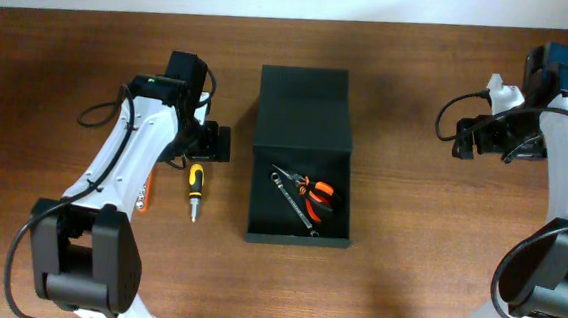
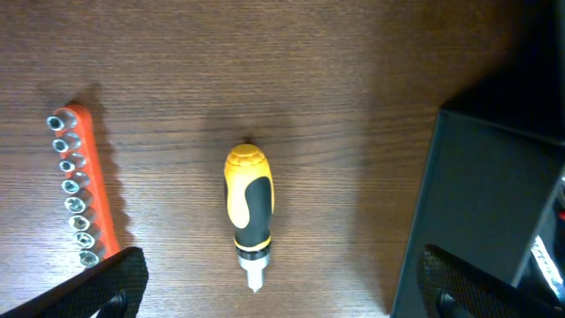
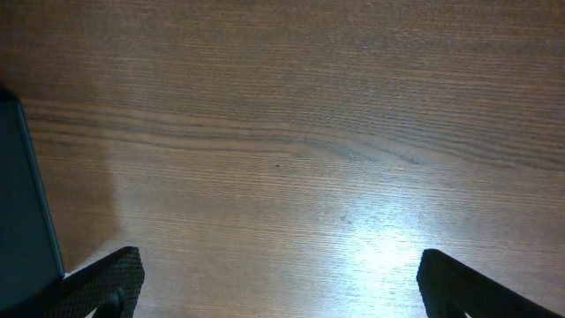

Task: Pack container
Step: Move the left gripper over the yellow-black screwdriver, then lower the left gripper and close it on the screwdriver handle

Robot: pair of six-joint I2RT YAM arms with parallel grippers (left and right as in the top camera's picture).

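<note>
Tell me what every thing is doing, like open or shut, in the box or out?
container, open, lid folded back.
pliers, lying inside the container.
wrench, lying inside the container.
screwdriver, flat on the table, outside.
socket rail, flat on the table, outside.
left gripper, open, empty, above the screwdriver.
right gripper, open, empty.

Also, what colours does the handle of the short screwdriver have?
The short screwdriver's handle is yellow with a black grip inlay; the left wrist view shows it best.
</note>
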